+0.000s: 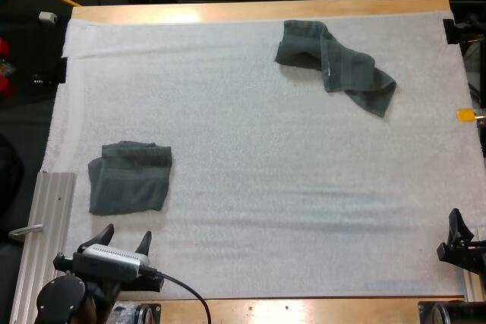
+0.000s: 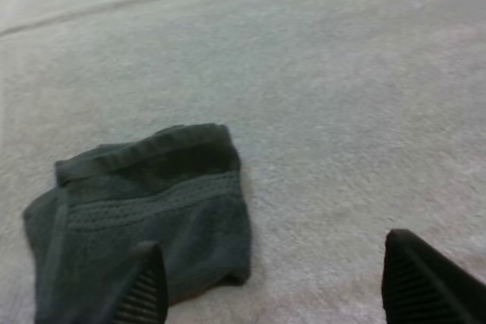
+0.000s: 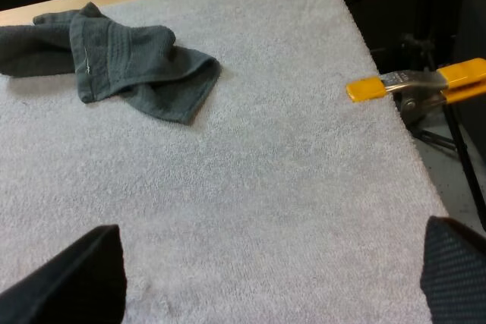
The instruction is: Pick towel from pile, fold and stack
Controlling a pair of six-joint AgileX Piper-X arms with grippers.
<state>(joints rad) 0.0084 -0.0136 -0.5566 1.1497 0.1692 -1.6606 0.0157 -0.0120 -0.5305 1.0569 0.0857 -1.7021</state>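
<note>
Worktop: a wooden worktop (image 1: 250,11) carries everything, with its bare rim showing along the far side.
Mat: a white, nubbly mat (image 1: 266,187) covers nearly all of it. I judge that it gives enough friction for cloth to drag rather than slide.
Loose towel: a dark grey-green crumpled terry towel (image 1: 330,62) lies on the mat near the far edge, toward my right side and well apart from both arms. I judge it light, limp and not fragile. It will sag and trail from whatever point I lift, and it will not slip from a firm pinch.
Where to hold: the corner flap nearest my right arm lies flat and free of the bunched middle. I would pinch there, at the hemmed edge, so that only one layer comes up.
Folded towel: a dark grey-green towel (image 1: 129,178), folded into a rough square with a woven band across it, rests on the mat just ahead of my left arm.
Containers: I see no bin or tray. The folded towel serves as the stacking place, with nothing on top of it.
Left claw: my left claw (image 1: 125,234) hovers near the folded towel's near edge, its fingers spread and gripping nothing.
Right claw: my right claw (image 3: 266,278) hovers high over the near right part of the mat, its fingers spread wide and gripping nothing.
</note>
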